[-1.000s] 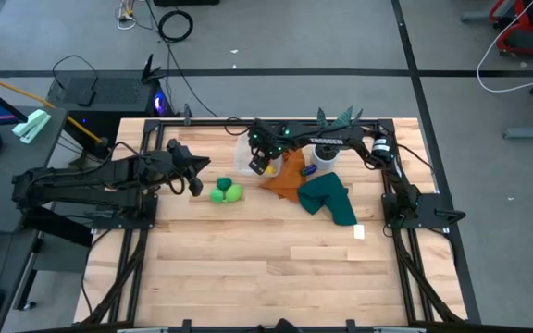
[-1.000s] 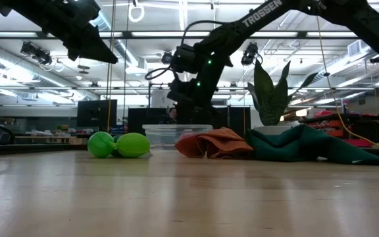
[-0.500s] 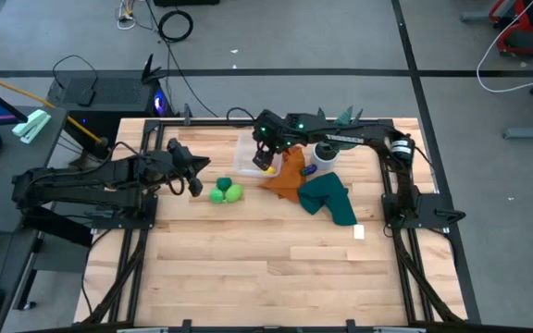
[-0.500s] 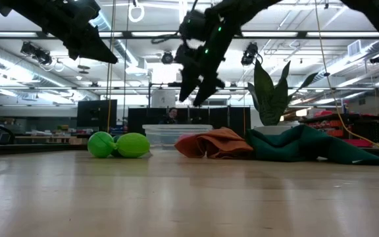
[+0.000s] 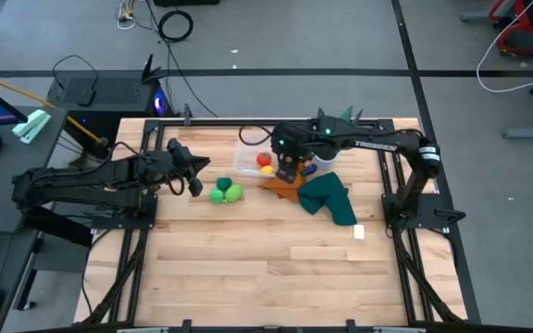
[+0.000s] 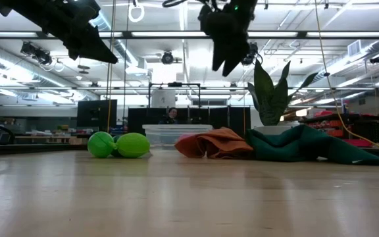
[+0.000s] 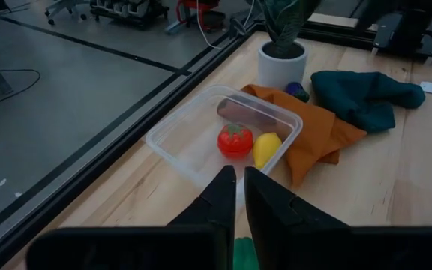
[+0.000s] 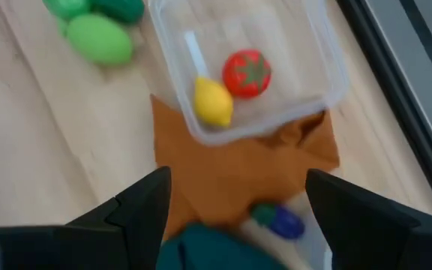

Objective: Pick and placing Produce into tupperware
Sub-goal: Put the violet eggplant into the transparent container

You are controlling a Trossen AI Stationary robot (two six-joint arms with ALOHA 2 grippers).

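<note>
The clear tupperware [image 5: 248, 155] stands at the table's far middle, one end against the orange cloth [image 5: 290, 180]. A red piece [image 8: 247, 73] and a yellow piece [image 8: 214, 102] lie inside it. Three green pieces [image 5: 227, 193] rest close together on the table, left of the cloth. The dark purple piece [image 8: 280, 220] lies by the white plant pot [image 5: 325, 153]. My right gripper [image 5: 287, 171] hangs open and empty, high above the orange cloth [image 8: 238, 172]. My left gripper [image 5: 195, 185] is shut and empty, raised just left of the green pieces.
A dark green cloth [image 5: 331, 199] lies right of the orange one. The potted plant [image 6: 268, 92] stands at the far right. A small white card [image 5: 359, 232] lies near the right edge. The near half of the table [image 5: 266, 268] is bare wood.
My right gripper has risen from just over the tupperware and moved toward the table's right, ending high above the orange cloth. The yellow piece, seen at its fingers before, now lies in the tupperware beside the red one.
</note>
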